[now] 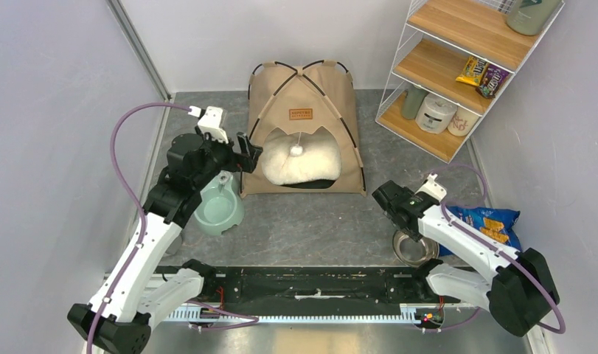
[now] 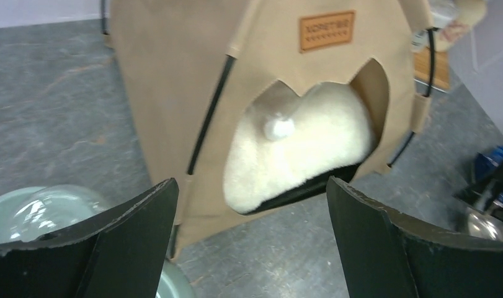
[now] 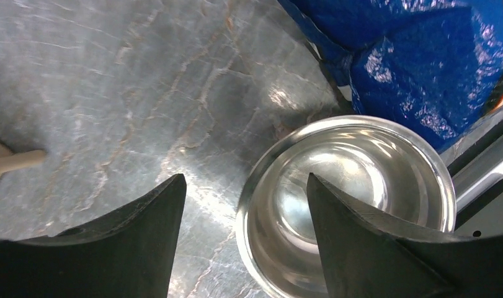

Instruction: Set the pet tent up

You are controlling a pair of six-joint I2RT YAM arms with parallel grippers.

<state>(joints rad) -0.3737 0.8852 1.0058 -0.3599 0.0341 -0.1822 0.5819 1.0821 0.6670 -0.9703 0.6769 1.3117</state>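
Left claw (image 2: 252, 186) gapes wide and empty, facing the doorway of the tent (image 1: 303, 92). Right claw (image 3: 245, 180), jaws apart and empty, hovers over a steel bowl (image 3: 360, 186). The tent stands upright at the back of the table (image 1: 318, 221), pillow (image 1: 301, 164) inside; setup isn't finished, the bowl is still to be picked up.

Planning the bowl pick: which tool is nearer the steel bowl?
Right. The right tool hangs open right by the steel bowl, at its rim. The left tool, also open, is across the table at the pet tent's left front edge.
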